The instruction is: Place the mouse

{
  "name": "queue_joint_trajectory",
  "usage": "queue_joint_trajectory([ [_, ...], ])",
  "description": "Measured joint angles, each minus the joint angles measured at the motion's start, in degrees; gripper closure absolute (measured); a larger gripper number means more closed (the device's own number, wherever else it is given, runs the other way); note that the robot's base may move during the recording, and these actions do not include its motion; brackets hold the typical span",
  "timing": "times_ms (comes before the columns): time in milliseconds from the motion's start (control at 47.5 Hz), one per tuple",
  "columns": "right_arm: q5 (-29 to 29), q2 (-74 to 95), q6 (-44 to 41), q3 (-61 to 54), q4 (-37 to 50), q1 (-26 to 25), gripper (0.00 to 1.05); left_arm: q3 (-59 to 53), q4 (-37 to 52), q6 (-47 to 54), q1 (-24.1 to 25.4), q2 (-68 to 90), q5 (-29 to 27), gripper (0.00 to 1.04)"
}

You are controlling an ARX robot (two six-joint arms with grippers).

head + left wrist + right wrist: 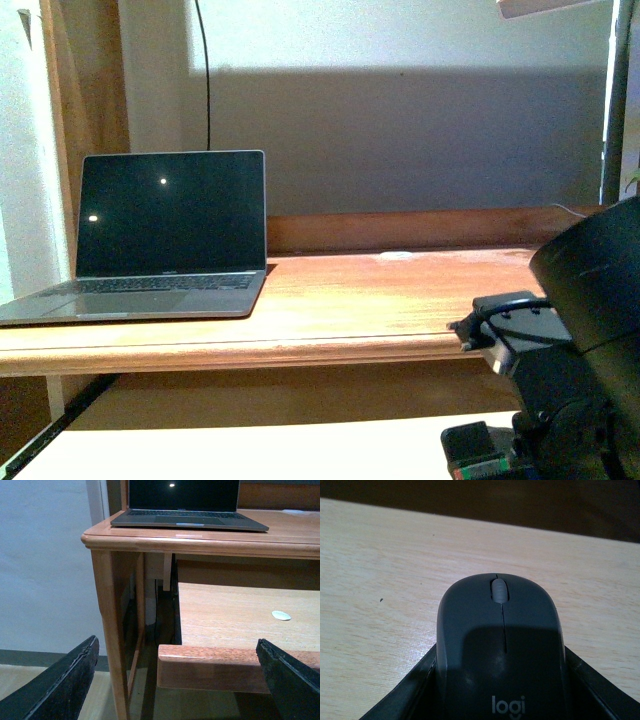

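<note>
The mouse [500, 645], dark grey with a grey scroll wheel and a pale "logi" logo, fills the lower middle of the right wrist view. My right gripper [502, 685] is shut on it, with a black finger against each side. Pale wood lies right under the mouse; whether it touches the wood I cannot tell. In the front view only the right arm's dark bulk [575, 350] shows at the lower right, and the mouse is hidden there. My left gripper [175, 680] is open and holds nothing, with its fingers [60, 685] wide apart in front of the pull-out shelf's front edge [215, 667].
An open laptop [165, 230] with a dark screen stands at the left of the wooden desk top [380, 290]. Below the desk top a pale pull-out shelf [250, 450] extends forward. On that shelf lies a small white disc [281, 615]. A cable [205, 70] runs up the wall.
</note>
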Motion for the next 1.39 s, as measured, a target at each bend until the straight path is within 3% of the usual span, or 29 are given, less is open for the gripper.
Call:
queue_joint_trajectory([
  [190, -0.8, -6.3, 1.9, 1.0, -1.3, -0.4, 0.5, 0.0, 0.0, 0.0, 0.0, 0.0, 0.0, 0.08],
  [379, -0.5, -6.1, 3.5, 9.0, -3.3, 0.5, 0.5, 0.0, 0.0, 0.0, 0.0, 0.0, 0.0, 0.08],
  [569, -0.1, 3.6, 5.9, 23.6, -7.2, 2.2, 0.5, 0.0, 0.0, 0.0, 0.0, 0.0, 0.0, 0.08],
  [969, 6.7, 29.9, 7.2, 57.3, -16.8, 4.7, 0.5, 0.0, 0.0, 0.0, 0.0, 0.0, 0.0, 0.08],
  [1390, 10.6, 42.7, 7.4, 72.5, -21.8, 5.9, 0.5, 0.0, 0.0, 0.0, 0.0, 0.0, 0.0, 0.08],
])
